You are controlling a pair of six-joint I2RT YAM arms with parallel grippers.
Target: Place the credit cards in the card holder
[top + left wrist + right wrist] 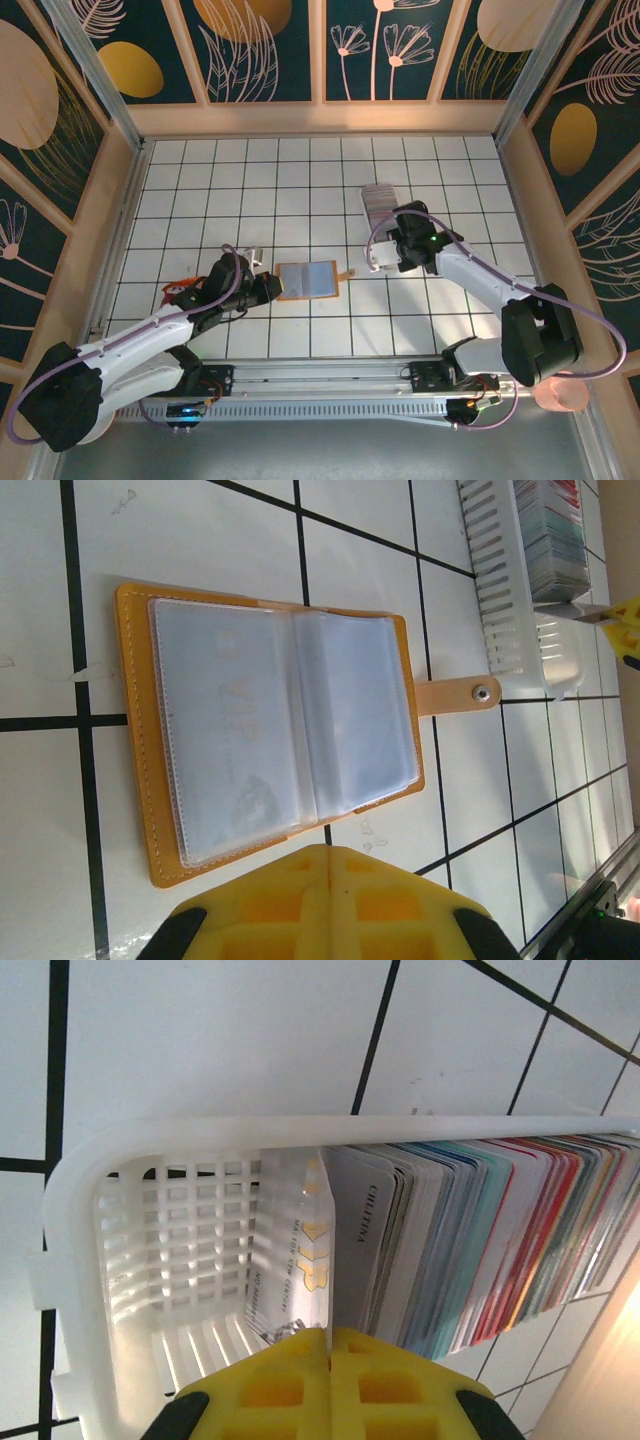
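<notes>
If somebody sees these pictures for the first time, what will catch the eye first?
The tan card holder lying open at the middle of the tiled table, its clear pockets up. Next, the white tray packed with colourful credit cards standing on edge, farther back on the right, where the right gripper is closed at the edge of the front card.
</notes>
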